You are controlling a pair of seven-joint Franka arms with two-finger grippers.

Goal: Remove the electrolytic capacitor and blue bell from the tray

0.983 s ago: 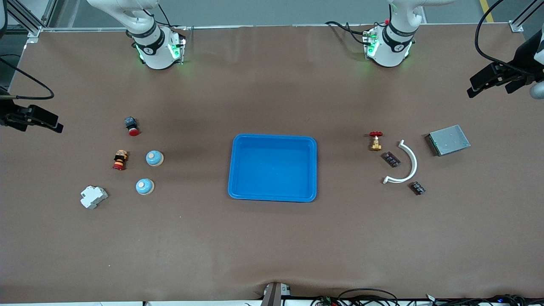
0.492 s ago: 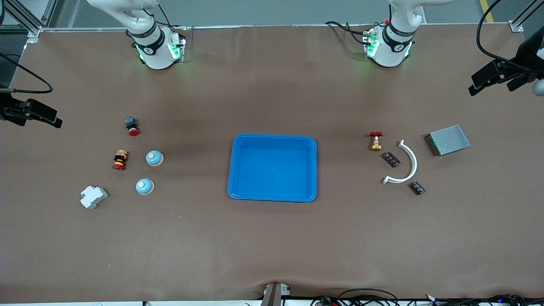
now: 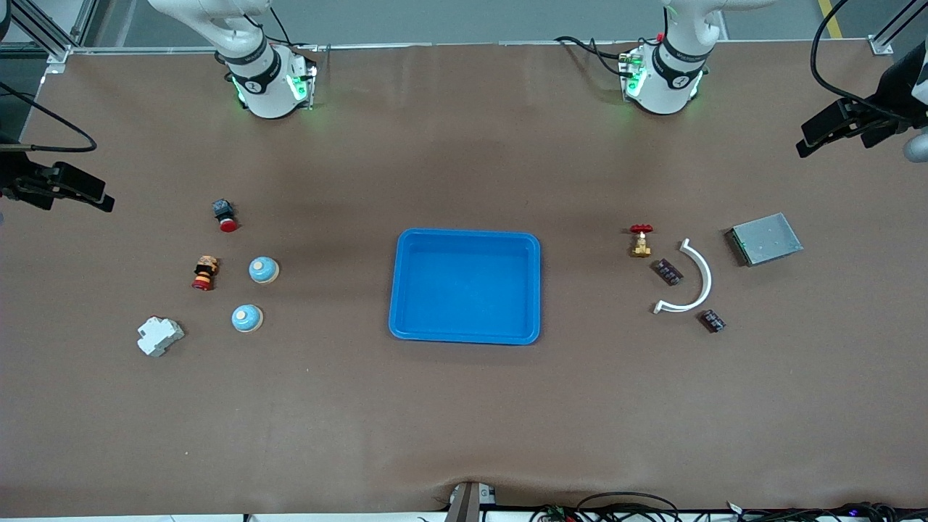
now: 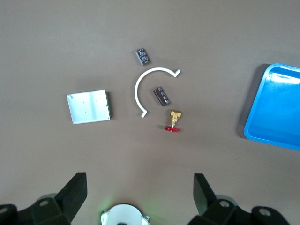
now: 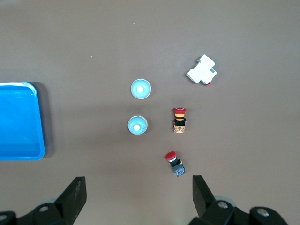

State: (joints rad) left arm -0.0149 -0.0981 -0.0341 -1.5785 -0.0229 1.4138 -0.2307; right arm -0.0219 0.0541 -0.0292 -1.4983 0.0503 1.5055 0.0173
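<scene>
Brown table held the blue tray (image 3: 465,286) empty at centre, two blue bells (image 3: 263,270) lying out toward the right arm's end, nearest the right gripper (image 3: 54,190) raised there, fingers spread; left gripper (image 3: 844,127) likewise spread, raised, waiting.

- Two white arm bases, right arm base (image 3: 267,83) and left arm base (image 3: 663,81), each ringed by a black band with a small round marking.
- Green lights glow at the foot of each base.
- Black cables loop near the upper corners of the frame.
- The left gripper (image 3: 844,129) and right gripper (image 3: 61,190) are black and blocky, with dark angular fingers (image 4: 75,191).
</scene>
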